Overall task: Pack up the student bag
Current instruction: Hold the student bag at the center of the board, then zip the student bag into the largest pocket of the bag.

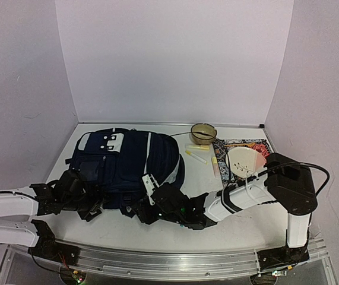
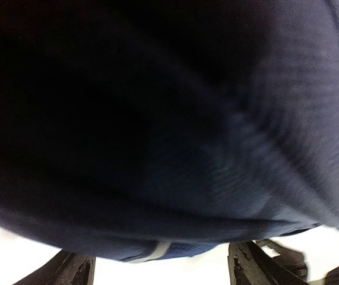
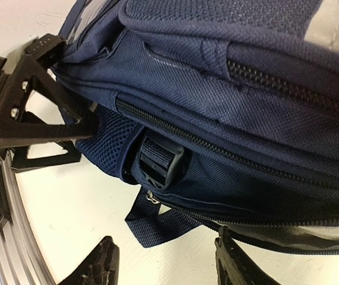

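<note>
At the near table (image 1: 122,234) edge, both arms lie low and reach inward to the bag (image 1: 127,163).

Left arm: comes in flat from the left, wrist level with the tabletop. Left gripper (image 2: 160,270) is up against the bag's near-left side. Fingers (image 2: 249,267) are spread wide, with bare table in the gap. Navy fabric fills its wrist view, blurred. Cannot tell if any cloth sits between the jaws.

Right arm: upright at the base on the right, elbow bent sharply, forearm running down and left, almost horizontal. Right gripper (image 3: 169,267) sits at the bag's near edge, jaws apart and holding nothing. A navy strap (image 3: 157,228) lies on the table just ahead of the gap. A black buckle (image 3: 160,163) sits above it, beside a mesh pocket and below a zipper line.

Bag: lies flat, left of table centre, light patch at its far-left end.

Farther right, clear of the bag: pale sticks (image 1: 196,152), a white fan-shaped piece (image 1: 243,160) on a patterned mat (image 1: 258,145), and a bowl (image 1: 203,133) near the back wall.
</note>
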You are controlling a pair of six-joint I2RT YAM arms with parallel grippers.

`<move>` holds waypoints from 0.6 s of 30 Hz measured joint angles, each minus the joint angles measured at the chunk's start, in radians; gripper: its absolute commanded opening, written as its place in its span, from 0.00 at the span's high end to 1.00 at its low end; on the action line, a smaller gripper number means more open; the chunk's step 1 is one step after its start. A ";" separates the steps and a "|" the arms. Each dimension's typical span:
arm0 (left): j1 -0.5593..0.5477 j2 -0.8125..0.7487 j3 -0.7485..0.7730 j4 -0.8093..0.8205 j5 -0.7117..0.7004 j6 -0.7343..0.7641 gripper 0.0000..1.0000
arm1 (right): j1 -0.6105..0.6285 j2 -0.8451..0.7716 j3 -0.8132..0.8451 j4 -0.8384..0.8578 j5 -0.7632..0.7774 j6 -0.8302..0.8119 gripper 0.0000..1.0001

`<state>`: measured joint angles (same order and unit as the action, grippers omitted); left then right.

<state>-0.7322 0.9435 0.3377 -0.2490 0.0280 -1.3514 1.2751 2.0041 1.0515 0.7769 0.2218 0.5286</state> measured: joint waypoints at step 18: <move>-0.001 0.068 -0.035 0.239 -0.050 -0.153 1.00 | 0.000 -0.032 0.000 -0.015 0.000 -0.009 0.42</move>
<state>-0.7334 1.0117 0.3027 -0.0104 -0.0224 -1.5046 1.2755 1.9721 1.0515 0.7620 0.2219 0.5194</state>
